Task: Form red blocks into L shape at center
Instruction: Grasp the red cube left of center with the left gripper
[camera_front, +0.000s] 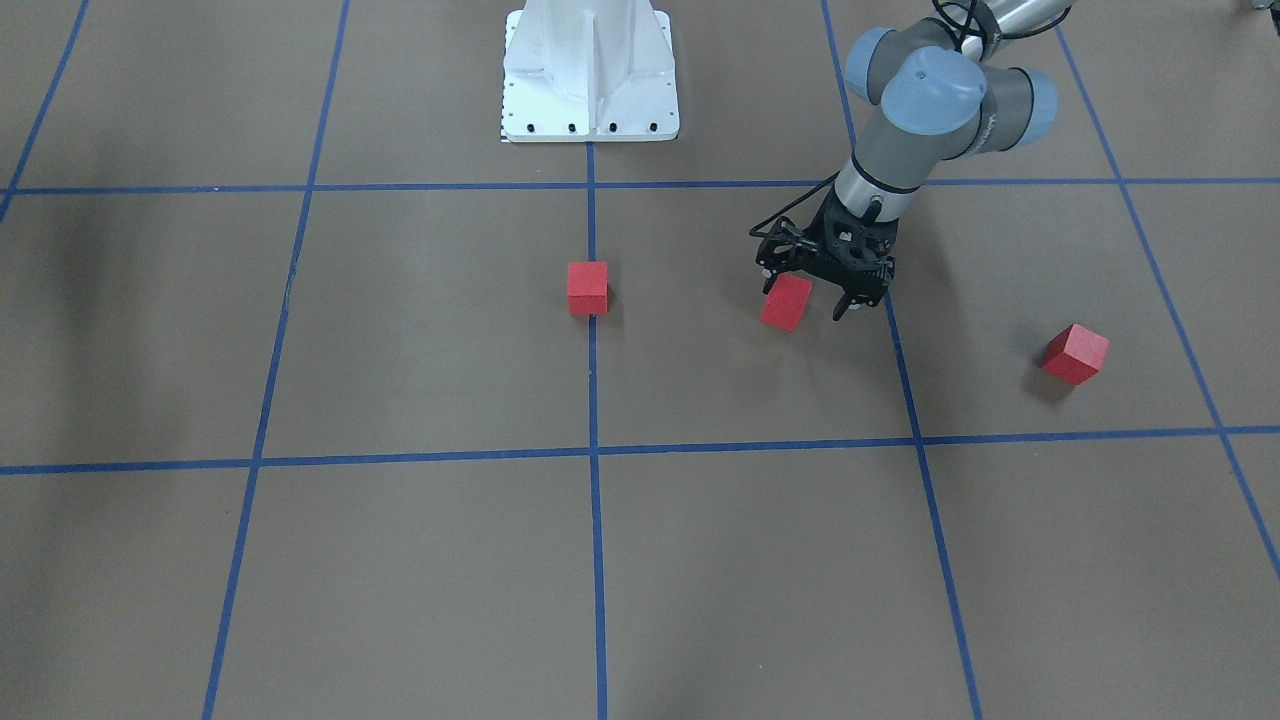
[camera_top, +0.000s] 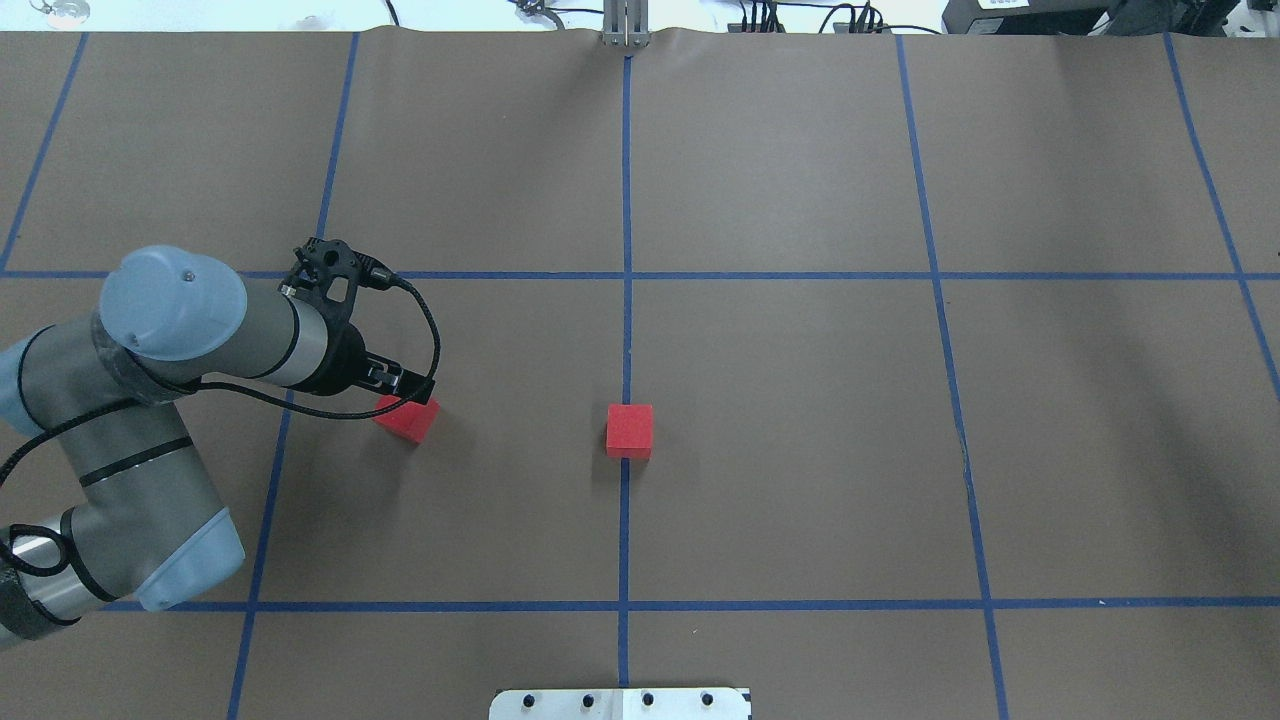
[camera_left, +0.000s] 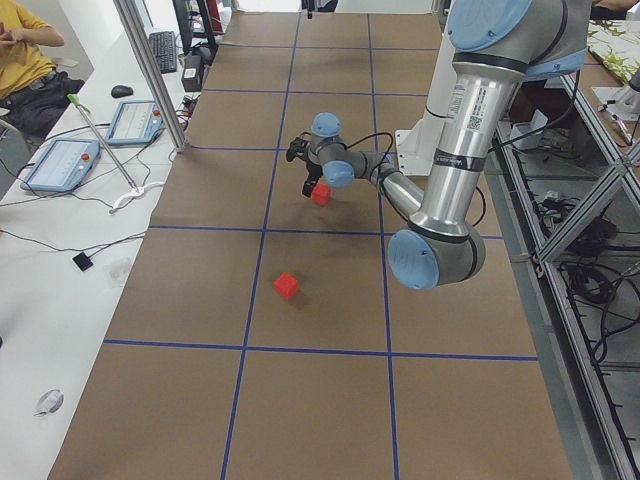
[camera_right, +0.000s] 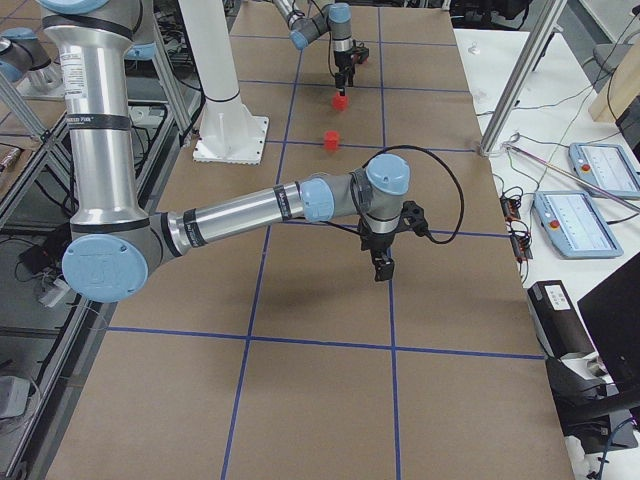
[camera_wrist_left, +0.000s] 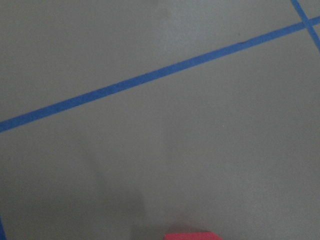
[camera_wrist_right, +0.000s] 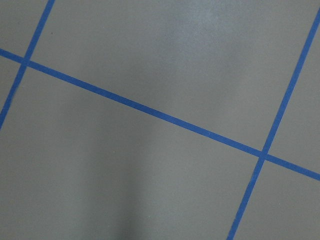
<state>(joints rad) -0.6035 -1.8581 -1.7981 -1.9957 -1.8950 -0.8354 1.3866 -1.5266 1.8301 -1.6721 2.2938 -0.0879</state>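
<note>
block (camera_top: 629, 430) on center line (camera_top: 625, 520), second block (camera_top: 408, 418) left

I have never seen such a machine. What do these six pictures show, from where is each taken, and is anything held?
You see two robot arms, the left arm and the right arm, at a brown table marked with blue tape. Each ends in a two-finger pincer. One picture faces the robot, one looks down from behind it, two look from the table's ends, and two come from wrist cameras. A red block lies on the middle line, a second block far to the robot's left, a third block at the left pincer. That pincer looks open, straddling this block, not gripping it. The right pincer hangs above the table, away from the blocks; open or shut, I cannot tell.
</note>
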